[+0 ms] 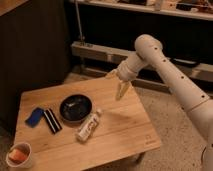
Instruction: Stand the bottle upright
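The gripper (121, 91) is seen hanging above the table's far edge, pale yellowish fingers pointed down and spread wide, nothing held. It's carried by a smooth white tubular arm (165, 67), cut off at the right. The bottle (89, 126), slim white plastic with a label too blurry to be read, is laid on its side mid-table, just beside a round glossy black bowl (75, 108). A striped flat block (51, 120) and a white cup (20, 155) are placed further left. The table (131, 131) is light grained wood, and speckled floor (175, 135) and dark shelving (100, 30) can be seen around it.
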You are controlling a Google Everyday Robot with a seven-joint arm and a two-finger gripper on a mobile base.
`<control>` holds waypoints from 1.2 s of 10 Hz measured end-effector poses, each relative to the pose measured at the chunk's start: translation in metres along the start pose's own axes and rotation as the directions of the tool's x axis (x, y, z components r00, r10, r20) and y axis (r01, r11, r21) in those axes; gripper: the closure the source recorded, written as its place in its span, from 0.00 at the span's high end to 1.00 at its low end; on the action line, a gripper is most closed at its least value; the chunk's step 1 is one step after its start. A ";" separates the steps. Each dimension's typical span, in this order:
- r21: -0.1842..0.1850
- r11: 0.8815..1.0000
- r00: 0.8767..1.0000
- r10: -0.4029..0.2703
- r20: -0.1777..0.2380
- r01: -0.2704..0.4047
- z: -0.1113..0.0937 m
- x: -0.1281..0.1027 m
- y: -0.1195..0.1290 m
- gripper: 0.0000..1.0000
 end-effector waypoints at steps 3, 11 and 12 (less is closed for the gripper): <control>0.040 0.994 0.994 -0.097 -0.049 0.099 -0.005 0.001 0.004 0.80; 0.021 0.844 0.844 -0.537 0.012 0.536 0.048 -0.014 0.010 0.80; -0.009 0.815 0.815 -0.579 -0.009 0.579 0.066 -0.015 0.011 0.80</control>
